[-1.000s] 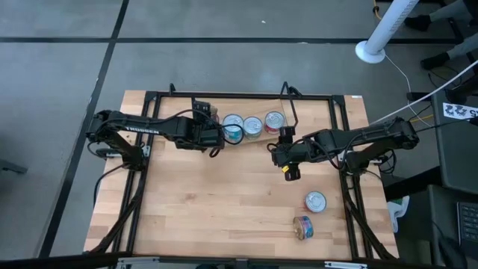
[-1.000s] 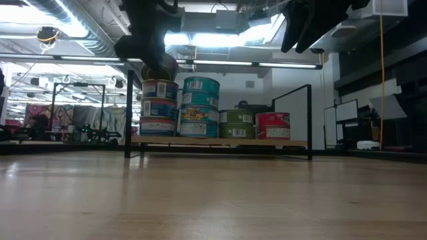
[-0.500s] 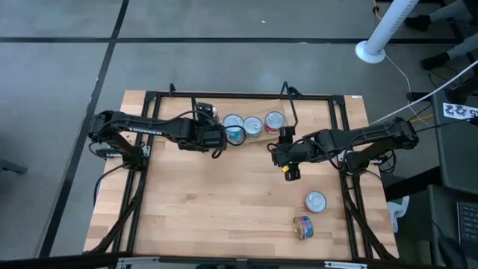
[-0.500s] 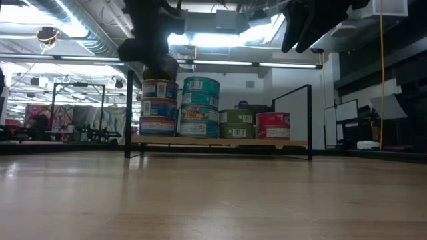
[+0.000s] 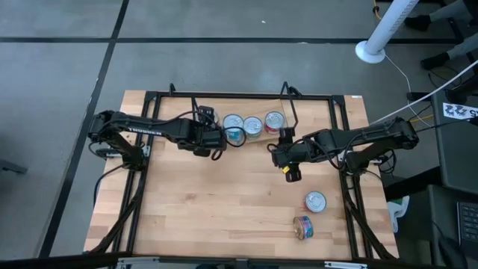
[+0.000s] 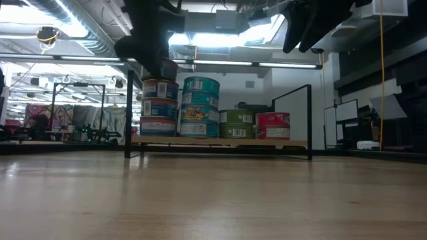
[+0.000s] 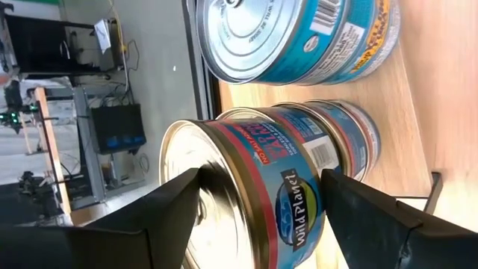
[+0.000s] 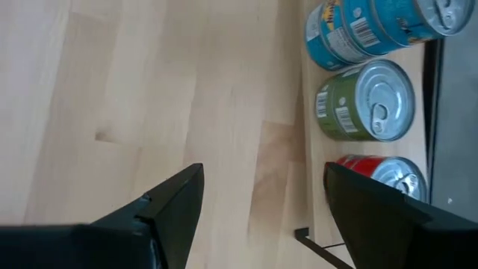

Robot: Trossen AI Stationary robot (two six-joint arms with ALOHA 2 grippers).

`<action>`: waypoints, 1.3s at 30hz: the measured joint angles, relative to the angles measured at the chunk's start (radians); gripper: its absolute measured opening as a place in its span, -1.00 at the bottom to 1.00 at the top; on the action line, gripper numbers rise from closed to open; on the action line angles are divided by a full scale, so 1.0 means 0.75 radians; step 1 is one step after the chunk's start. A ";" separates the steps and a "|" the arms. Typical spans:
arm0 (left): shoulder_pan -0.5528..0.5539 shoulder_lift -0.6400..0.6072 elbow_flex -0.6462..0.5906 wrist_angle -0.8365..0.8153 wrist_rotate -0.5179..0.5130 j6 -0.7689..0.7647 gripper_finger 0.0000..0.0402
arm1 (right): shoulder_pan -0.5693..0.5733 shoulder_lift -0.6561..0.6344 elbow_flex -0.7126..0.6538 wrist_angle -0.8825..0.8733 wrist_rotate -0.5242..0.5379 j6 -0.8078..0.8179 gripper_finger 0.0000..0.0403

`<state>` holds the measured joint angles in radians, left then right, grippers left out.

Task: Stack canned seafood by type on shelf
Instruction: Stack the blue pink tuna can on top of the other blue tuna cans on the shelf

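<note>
While the right pincer [image 5: 290, 172] hangs open, the left pincer [image 5: 207, 139], open too, still straddles the top tin [image 7: 254, 187].

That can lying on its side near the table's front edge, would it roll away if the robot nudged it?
Probably. The can on its side rests on its curved wall, so a sideways push would likely roll it across the table. Its rigid-looking metal should not dent. The upright can beside it would more likely slide.

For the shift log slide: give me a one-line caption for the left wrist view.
Left gripper, fingers open either side of the top blue-and-red can on its stack, beside the teal stack.
</note>
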<state>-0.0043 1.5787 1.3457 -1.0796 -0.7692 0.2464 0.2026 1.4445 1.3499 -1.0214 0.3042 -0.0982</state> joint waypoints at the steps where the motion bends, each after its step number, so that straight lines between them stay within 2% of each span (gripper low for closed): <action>1: 0.005 0.000 0.000 0.000 0.001 -0.006 0.35 | 0.000 0.000 0.000 0.000 -0.010 0.000 0.37; 10: 0.034 0.000 0.000 0.013 0.008 -0.020 0.35 | 0.000 0.000 0.000 0.000 -0.023 0.000 0.37; 20: 0.034 0.001 0.053 0.066 0.013 -0.003 0.35 | 0.000 0.000 0.000 0.001 -0.194 -0.001 0.37; 31: 0.017 0.001 0.054 0.055 0.005 -0.002 0.35 | 0.000 0.000 0.000 -0.014 -0.202 0.000 0.37; 39: -0.112 0.001 0.054 0.086 0.005 -0.123 0.35 | 0.001 0.000 0.000 -0.211 -0.399 0.157 0.37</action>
<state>-0.0886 1.5791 1.3865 -1.0148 -0.7653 0.1540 0.2035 1.4445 1.3499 -1.1797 0.0047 0.0194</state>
